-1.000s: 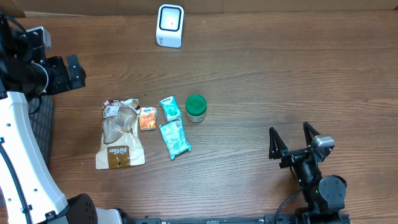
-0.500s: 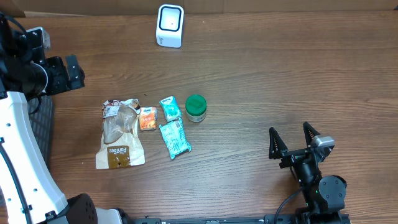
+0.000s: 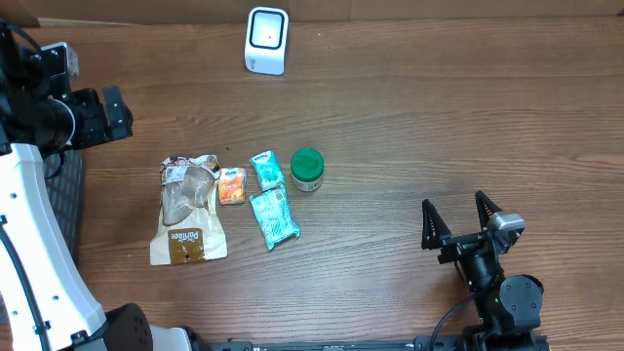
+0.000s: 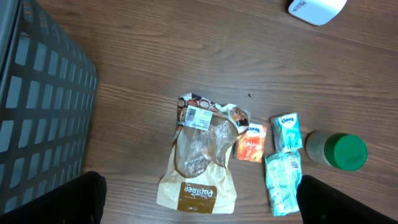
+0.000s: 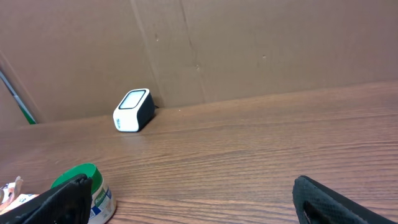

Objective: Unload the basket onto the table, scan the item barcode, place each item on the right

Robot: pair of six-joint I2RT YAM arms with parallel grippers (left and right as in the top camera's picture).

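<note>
No movement since a second ago: left fingers [image 4: 59,200] and right fingers [image 3: 429,222] spread wide, empty. Snack bag [image 3: 187,210], small packets [image 3: 273,214] and green-lidded jar [image 3: 307,168] untouched on the tabletop [image 3: 439,117], well apart from scanner [image 3: 266,39]; pick not yet begun

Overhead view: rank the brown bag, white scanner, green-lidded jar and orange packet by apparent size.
1. brown bag
2. white scanner
3. green-lidded jar and orange packet: they look about alike, too close to rank.

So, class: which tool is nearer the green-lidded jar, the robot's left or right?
Right. The right tool is off to the green-lidded jar's right; the left tool hangs farther off, beyond the snack packets, near the table's left edge.
</note>
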